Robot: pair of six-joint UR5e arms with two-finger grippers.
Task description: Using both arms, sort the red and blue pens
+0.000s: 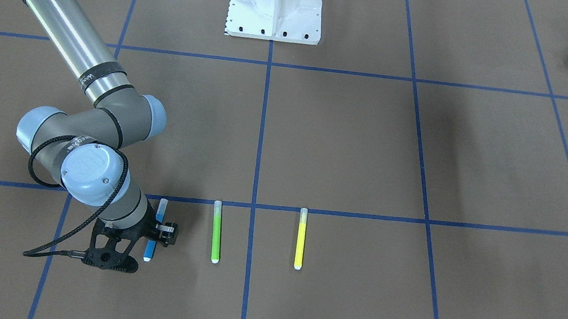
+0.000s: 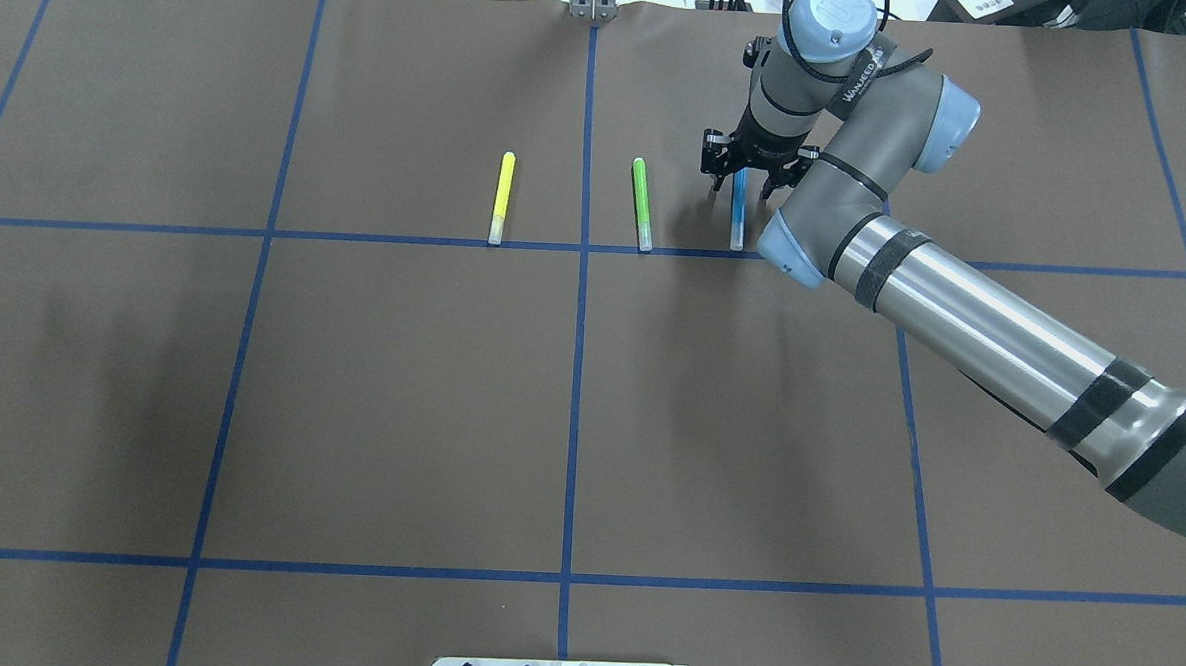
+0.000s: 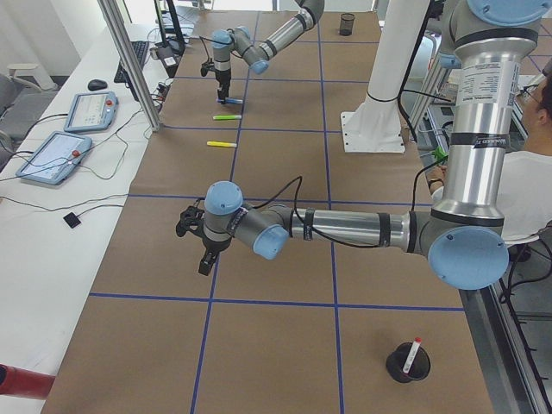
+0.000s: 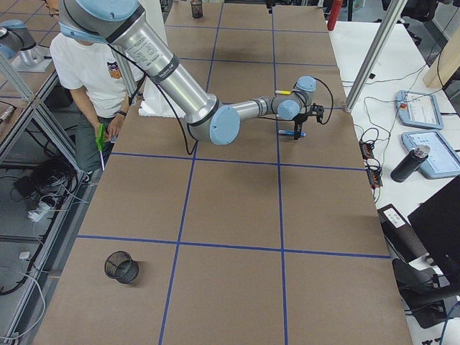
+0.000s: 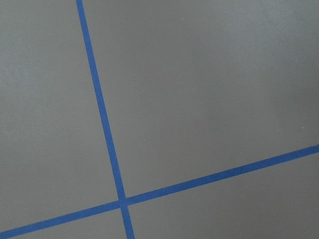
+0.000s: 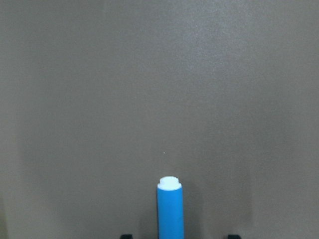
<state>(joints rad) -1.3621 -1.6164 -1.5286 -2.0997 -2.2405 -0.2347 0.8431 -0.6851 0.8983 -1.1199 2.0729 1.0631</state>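
So the whole table (image 2: 399, 415) is covered in matte brown paper, split into big squares by strips of blue tape (image 2: 575, 392).

The blue pen (image 2: 737, 217) is a slim round plastic stick with a bright blue barrel, a see-through cap and a flat white plug on the other end. It lies flat on the paper with the cap end right at a tape line. A green marker (image 2: 642, 203) and a yellow marker (image 2: 501, 197) lie parallel to it in the same row, well apart from each other.

The red pen (image 3: 414, 352) has a white barrel and a red cap, and stands tilted in a small black mesh cup (image 3: 401, 369) off at the left-arm end of the table.

The right arm (image 2: 984, 320), a shiny silver tube with grey joints and pale blue caps, reaches in long and low, with the wrist folded so it points straight down. The right gripper (image 2: 740, 179) straddles the blue pen. Its black fingers (image 2: 710, 166) are spread apart, one on each side, and the wrist view shows gaps between them and the barrel.

The left arm (image 3: 345, 228) has its forearm stretched level, with the left gripper (image 3: 200, 246) hanging above bare paper. I can't tell if that one's spread or closed.
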